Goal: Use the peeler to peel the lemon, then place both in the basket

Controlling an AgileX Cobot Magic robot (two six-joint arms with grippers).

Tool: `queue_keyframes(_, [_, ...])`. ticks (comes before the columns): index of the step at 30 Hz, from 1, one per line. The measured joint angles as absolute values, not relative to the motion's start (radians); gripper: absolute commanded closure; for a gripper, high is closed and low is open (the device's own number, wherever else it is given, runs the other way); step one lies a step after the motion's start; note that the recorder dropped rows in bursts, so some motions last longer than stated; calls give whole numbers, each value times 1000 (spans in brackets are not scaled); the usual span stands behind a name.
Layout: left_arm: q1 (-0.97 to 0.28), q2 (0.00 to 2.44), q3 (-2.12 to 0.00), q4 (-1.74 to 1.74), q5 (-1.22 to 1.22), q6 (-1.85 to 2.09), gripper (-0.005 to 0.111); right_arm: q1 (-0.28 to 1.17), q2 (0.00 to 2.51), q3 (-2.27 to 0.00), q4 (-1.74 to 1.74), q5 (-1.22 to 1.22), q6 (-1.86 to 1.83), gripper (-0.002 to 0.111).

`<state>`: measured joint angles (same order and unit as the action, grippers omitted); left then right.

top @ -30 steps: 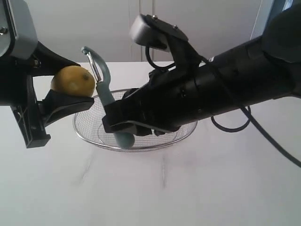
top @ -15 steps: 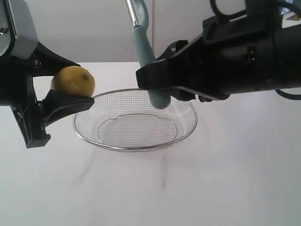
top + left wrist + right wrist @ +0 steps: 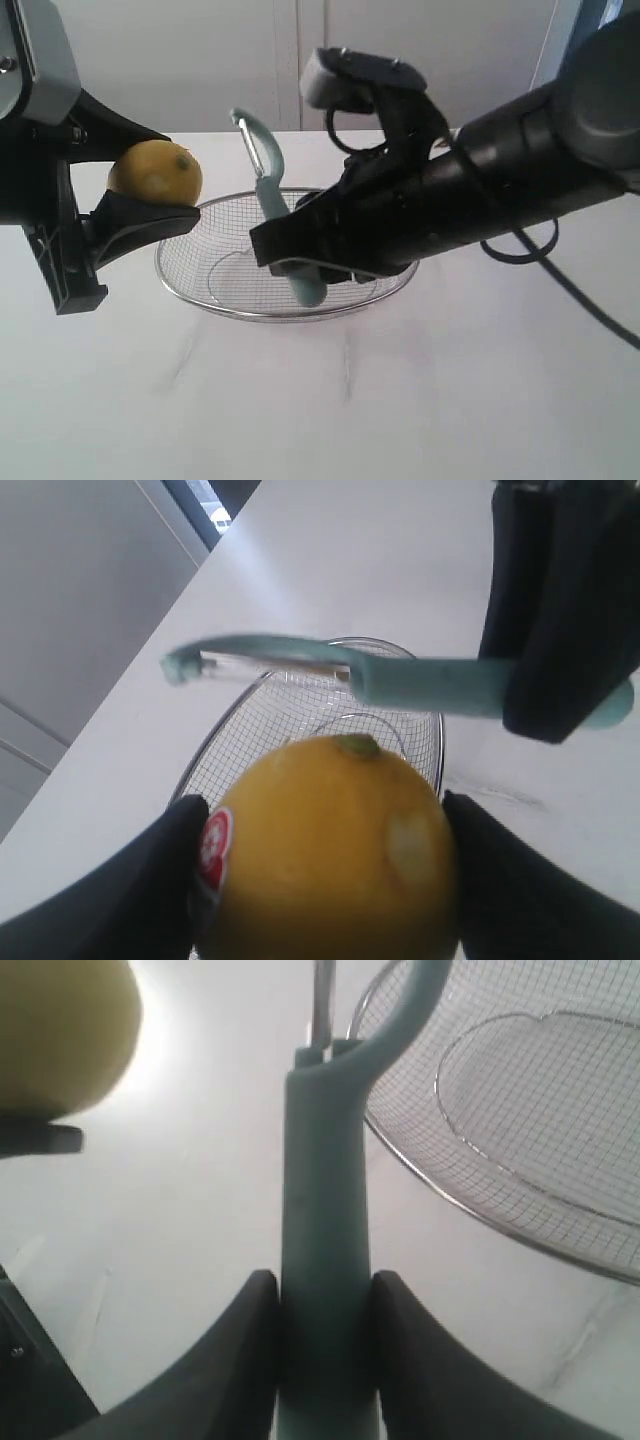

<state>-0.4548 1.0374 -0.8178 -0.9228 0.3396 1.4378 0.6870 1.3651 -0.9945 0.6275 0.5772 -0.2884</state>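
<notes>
My left gripper (image 3: 172, 176) is shut on the yellow lemon (image 3: 155, 172), holding it in the air left of the basket (image 3: 300, 313). In the left wrist view the lemon (image 3: 330, 850) fills the space between the black fingers (image 3: 150, 880), with its red sticker against one finger. My right gripper (image 3: 285, 255) is shut on the teal handle of the peeler (image 3: 272, 210). The peeler stands nearly upright over the basket's middle, its blade head up and a short way right of the lemon, not touching it. The right wrist view shows the peeler handle (image 3: 325, 1190) clamped between the jaws.
The wire mesh basket (image 3: 520, 1110) rests on a white table (image 3: 400, 400) and holds nothing of its own. A pale wall runs along the table's far edge. A black cable (image 3: 500, 265) loops behind the right arm.
My right gripper lifted the peeler high above the basket, then brought it back down. It now stands farther right of the lemon than one second ago. The left arm and lemon have not moved.
</notes>
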Motion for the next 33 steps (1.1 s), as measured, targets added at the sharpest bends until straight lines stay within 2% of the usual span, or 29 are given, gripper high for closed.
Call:
queue_keyframes(8, [-455,1037,-818,-923,340,1438,107,774,1427,-994,740,561,-384,108])
queue_keyframes(19, [-455,1031,-818,-923,338,1436,107,778,1346,-995,714,540,-382,108])
queue_keyframes(33, [-455,1029,-818,-923,348,1436,107,778,1108,-995,232,543,41,108])
